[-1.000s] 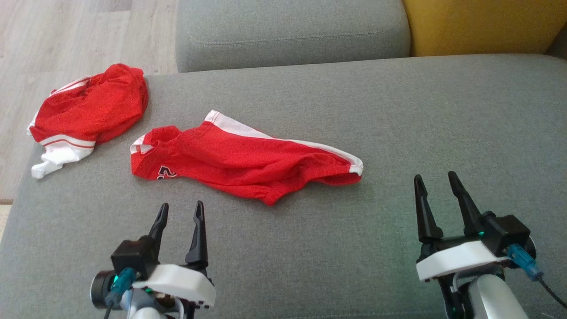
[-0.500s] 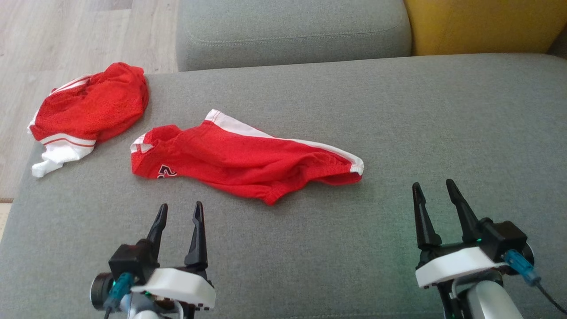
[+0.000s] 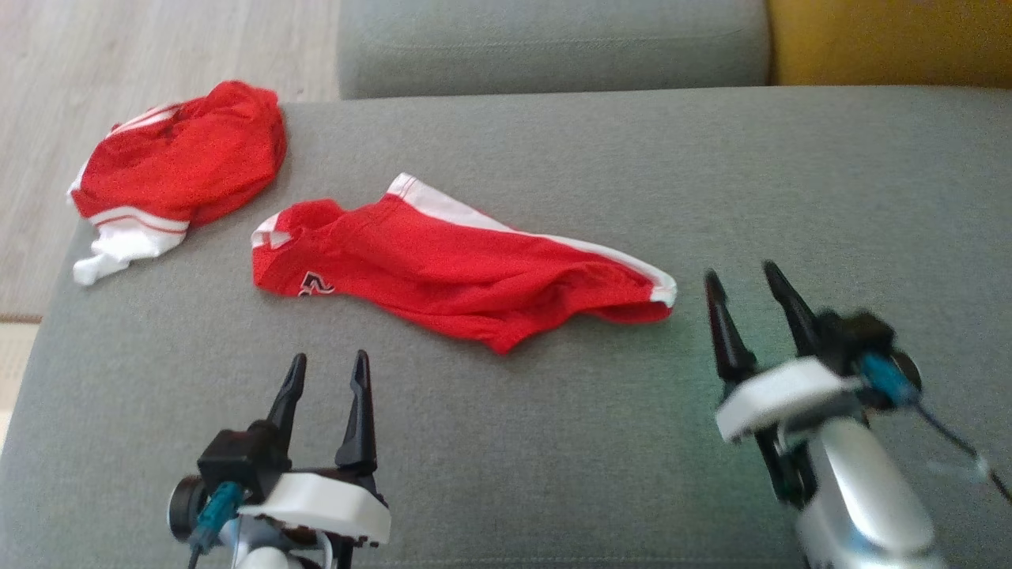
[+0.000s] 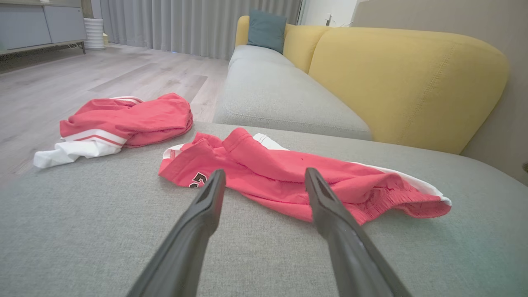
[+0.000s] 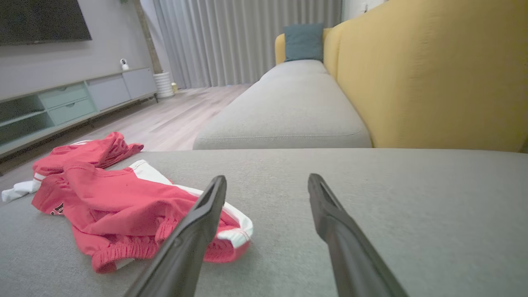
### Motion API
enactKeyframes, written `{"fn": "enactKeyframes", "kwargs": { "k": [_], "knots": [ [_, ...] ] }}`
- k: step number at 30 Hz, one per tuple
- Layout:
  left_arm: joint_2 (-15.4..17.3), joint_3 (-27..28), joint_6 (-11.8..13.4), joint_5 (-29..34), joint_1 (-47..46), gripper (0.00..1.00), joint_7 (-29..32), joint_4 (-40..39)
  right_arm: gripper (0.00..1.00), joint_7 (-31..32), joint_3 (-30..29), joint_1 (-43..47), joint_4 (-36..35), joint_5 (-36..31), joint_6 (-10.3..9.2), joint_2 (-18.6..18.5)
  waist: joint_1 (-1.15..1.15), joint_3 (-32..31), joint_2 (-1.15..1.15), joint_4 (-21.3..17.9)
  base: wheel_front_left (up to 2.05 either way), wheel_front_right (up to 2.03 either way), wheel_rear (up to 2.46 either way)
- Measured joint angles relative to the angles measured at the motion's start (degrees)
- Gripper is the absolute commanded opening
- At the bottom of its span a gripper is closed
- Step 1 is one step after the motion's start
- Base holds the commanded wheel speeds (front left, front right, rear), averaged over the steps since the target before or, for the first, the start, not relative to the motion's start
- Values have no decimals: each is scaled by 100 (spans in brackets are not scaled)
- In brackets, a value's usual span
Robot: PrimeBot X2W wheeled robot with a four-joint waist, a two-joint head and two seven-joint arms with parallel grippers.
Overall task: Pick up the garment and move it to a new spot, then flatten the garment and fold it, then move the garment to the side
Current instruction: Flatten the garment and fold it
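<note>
Lying near the middle of the big grey cloth sofa seat (image 3: 553, 458), the red cloth shorts with a white stripe (image 3: 458, 273) are stretched out long from left to right. The left gripper (image 3: 330, 358) hangs over the near left part of the seat, on the near side of the shorts and not touching them. Its two dark fingers are spread apart with nothing between them. The right gripper (image 3: 742, 273) sits just to the right of the waist end of the shorts, close but apart. Its fingers are spread wide too and hold nothing, and it looks blurry in the head view. In the left wrist view the shorts (image 4: 268, 177) lie just past the fingertips.

There are two grippers, and each has two fingers. There are two red pieces of clothing: the shorts, and a crumpled red and white bundle of cloth (image 3: 178, 170) at the far left corner of the seat, with a gap between them. There is one yellow sofa back (image 3: 885, 39) at the far right and one small blue-green pillow (image 4: 266, 31) far away.

The shorts look thin and soft, with many wrinkles. The waist end (image 5: 123, 247) is scrunched and stretchy-looking, and the left end has a white number mark. The seat is flat, woven and a bit rough. The fingers are long, smooth and pointed — like thin dark spikes.
</note>
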Motion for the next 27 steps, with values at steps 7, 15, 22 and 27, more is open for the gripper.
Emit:
{"fn": "enactKeyframes", "kwargs": {
  "k": [7, 15, 22, 27],
  "knots": [
    [-104, -7, -141, 87, -40, 100, 0, 1, 100, 601, 509, -1315, 1255, -133, 0, -22, 0, 243, 0, 298, 0, 0, 0],
    [-209, -46, -189, 146, -235, 100, 0, 5, 100, 1258, 1206, -2385, 2621, -138, 0, -65, 0, 445, 0, 752, 0, 0, 0],
    [-222, -46, -226, 141, -242, 100, 0, 10, 100, 1562, 1615, -2892, 3508, 105, 0, -196, 0, 563, 0, 1054, 0, 0, 0],
    [-224, -44, -233, 140, -251, 100, 0, 53, 37, 1953, 2195, -3086, 3906, 528, 0, -181, 0, 594, 0, 1148, 0, 0, 0]
  ]
}}
